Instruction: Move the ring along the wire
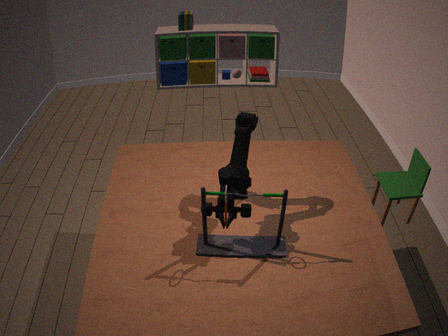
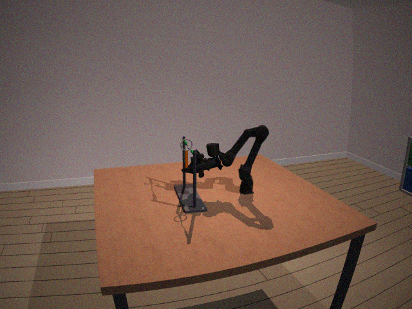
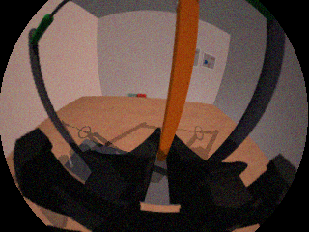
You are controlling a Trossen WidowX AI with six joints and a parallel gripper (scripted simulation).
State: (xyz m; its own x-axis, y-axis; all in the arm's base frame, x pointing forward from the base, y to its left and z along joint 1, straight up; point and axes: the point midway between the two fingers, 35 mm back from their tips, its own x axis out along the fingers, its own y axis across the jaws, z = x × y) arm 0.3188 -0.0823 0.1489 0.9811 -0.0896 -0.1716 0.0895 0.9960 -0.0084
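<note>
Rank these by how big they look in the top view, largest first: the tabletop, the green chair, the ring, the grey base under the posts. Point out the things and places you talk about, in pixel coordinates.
1. Tabletop (image 1: pixel 144 173) (image 2: pixel 282 212) (image 3: pixel 111 108)
2. Green chair (image 1: pixel 400 184)
3. Grey base (image 1: pixel 217 249) (image 2: pixel 198 209) (image 3: pixel 79 166)
4. Ring (image 1: pixel 226 189) (image 2: pixel 181 143), seen nearly edge-on

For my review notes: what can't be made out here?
- Ring: wrist view, cut off by the top edge.
- Whether the ring touches the wire: top and exterior views, too small.
- Handle's lower end: wrist view, hidden between the hand's fingers.
</note>
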